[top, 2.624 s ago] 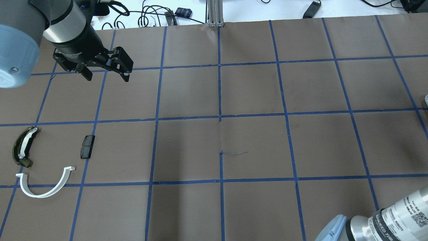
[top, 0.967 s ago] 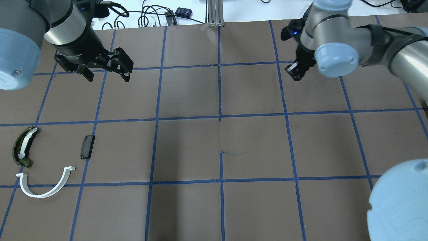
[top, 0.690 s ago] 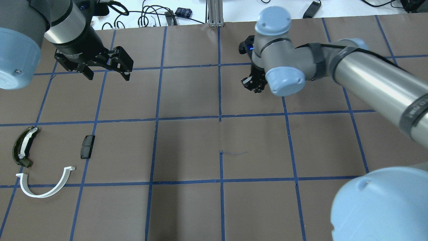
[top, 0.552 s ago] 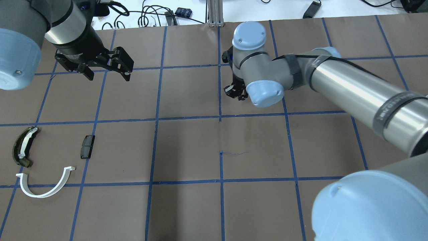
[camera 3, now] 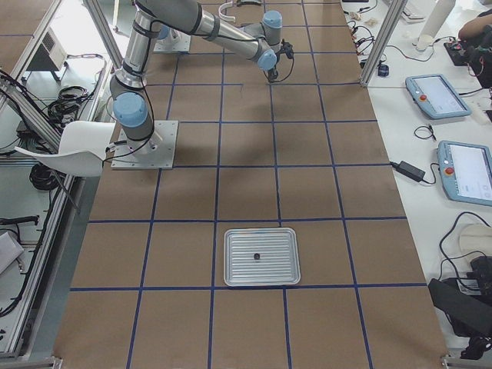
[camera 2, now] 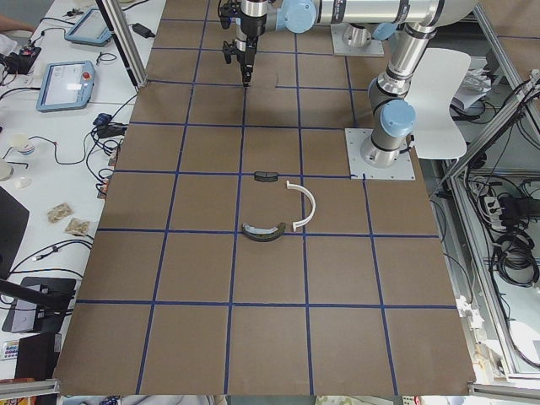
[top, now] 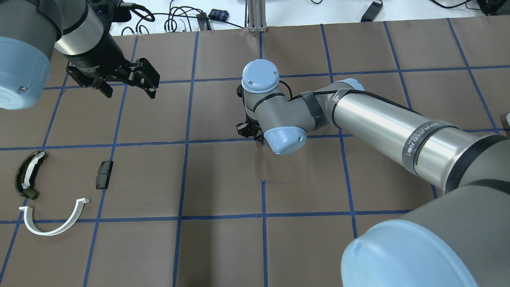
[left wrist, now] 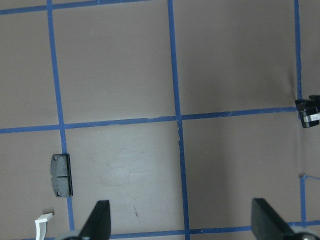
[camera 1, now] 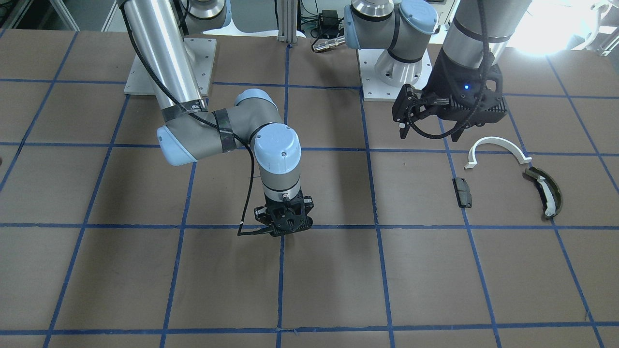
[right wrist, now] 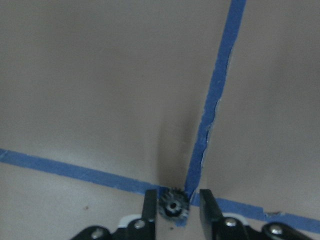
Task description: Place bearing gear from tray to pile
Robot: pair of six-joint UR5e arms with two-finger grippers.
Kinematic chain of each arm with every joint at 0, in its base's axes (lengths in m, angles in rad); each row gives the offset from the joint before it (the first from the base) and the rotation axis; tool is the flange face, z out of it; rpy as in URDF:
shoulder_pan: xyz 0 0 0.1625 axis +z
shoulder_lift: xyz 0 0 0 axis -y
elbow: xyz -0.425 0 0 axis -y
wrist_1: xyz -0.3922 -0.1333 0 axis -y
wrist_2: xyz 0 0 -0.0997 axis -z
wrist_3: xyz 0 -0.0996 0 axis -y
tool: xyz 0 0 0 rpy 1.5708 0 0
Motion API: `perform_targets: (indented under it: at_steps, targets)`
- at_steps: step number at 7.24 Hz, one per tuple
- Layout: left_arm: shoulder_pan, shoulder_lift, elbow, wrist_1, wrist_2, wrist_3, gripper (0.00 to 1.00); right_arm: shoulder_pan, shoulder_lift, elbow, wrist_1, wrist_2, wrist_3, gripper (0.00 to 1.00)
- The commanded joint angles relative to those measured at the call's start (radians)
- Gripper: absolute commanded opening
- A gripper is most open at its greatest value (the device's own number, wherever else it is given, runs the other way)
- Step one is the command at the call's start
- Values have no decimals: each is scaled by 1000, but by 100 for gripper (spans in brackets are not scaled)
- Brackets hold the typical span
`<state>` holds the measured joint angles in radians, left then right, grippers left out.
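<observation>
My right gripper [right wrist: 175,212] is opening around a small dark bearing gear [right wrist: 173,206], just above a crossing of blue tape lines at the table's middle [top: 251,133] [camera 1: 285,231]. The pile lies at the table's left: a white half-ring arc [top: 44,232] [camera 1: 495,140], a dark olive curved piece with a white strip [top: 27,175] [camera 1: 544,191], and a small black block [top: 104,174] [left wrist: 62,175]. My left gripper [top: 125,85] [left wrist: 182,225] is open and empty, high above the table beyond the pile. The metal tray [camera 3: 238,269] lies at the table's right end.
A small dark part [camera 3: 256,256] lies in the tray's middle. The table is brown paper with a blue tape grid. Cables and a metal post [top: 255,16] lie along the far edge. The right arm's long link [top: 378,127] spans the right half.
My right arm has swept in from the far right to the table's middle, carrying the gear leftward and nearer the robot. My left arm and the pile have stayed put.
</observation>
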<state>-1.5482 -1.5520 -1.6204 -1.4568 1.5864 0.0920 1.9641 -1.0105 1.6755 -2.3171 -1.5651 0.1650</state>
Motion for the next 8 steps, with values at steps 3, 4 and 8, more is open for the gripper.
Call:
perform_targets:
  at_steps: [3,4,8]
  targets:
    - [2,-46,1,19,-2,-15,100,-98,-188,-8,146,-124,-11,100]
    - [-6,-83,-6,47,-17,-84,100,-150,-306,-7,285,-118,-47,100]
    - [-223,-385,-23,397,-60,-261,100,-287,-566,-2,513,-112,-147,100]
